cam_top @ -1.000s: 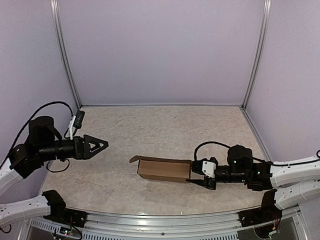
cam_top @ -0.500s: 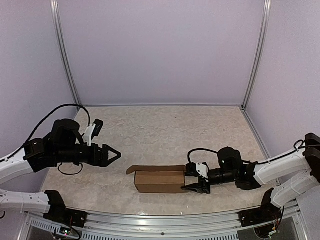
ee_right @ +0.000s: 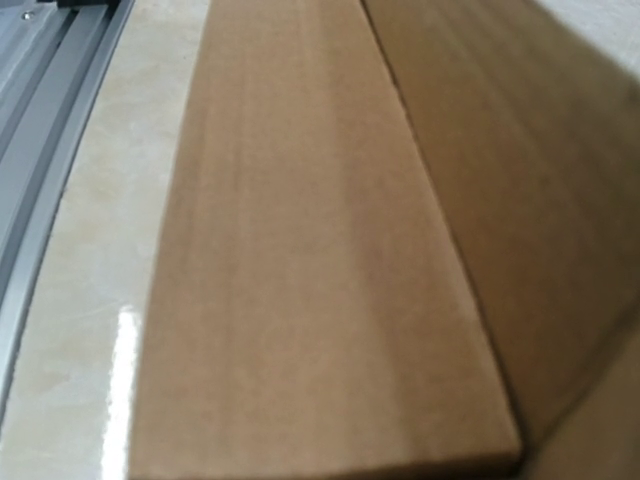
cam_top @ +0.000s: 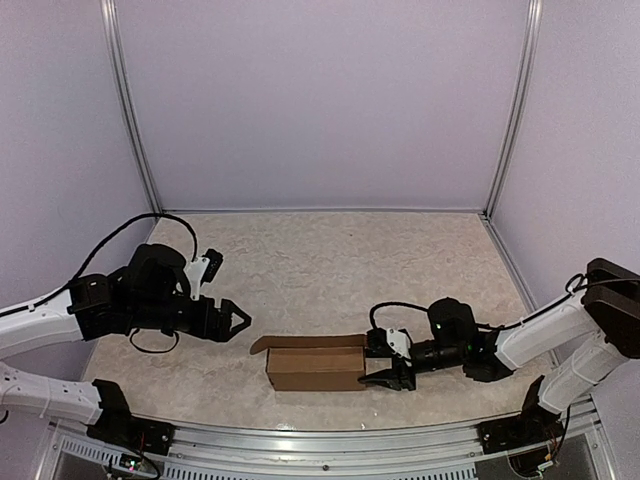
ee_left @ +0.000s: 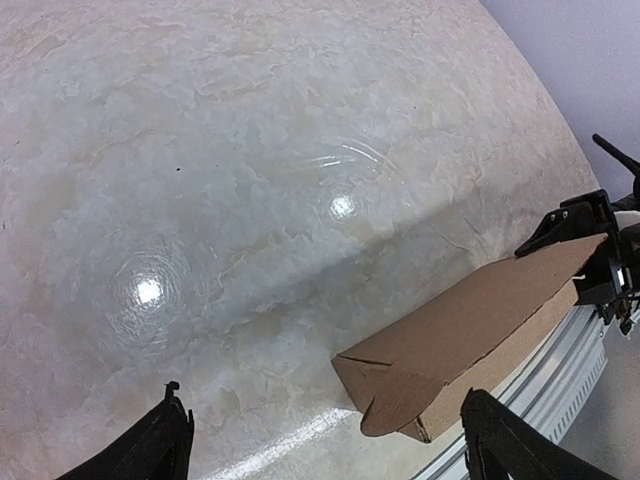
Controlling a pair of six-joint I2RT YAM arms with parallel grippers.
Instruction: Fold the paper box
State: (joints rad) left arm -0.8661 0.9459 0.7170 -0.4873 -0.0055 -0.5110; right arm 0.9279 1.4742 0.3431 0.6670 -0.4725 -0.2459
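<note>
The paper box (cam_top: 315,365) is a plain brown oblong carton lying on the table near the front edge, with a flap (cam_top: 262,343) sticking out at its left end. My right gripper (cam_top: 385,365) has one finger on each side of the box's right end and grips it. The box fills the right wrist view (ee_right: 320,250) and hides that gripper's fingers. My left gripper (cam_top: 240,322) is open and empty, a little left of the box's left end. In the left wrist view the box (ee_left: 480,320) lies ahead, towards the right finger (ee_left: 510,445).
The marbled table (cam_top: 330,270) has purple walls on three sides. A metal rail (cam_top: 330,440) runs along the front edge just below the box. A black cable (cam_top: 150,345) hangs by the left arm.
My right gripper and the box have shifted left and towards the front rail. My left arm has swung right and forward, closing in on the box's left end.
</note>
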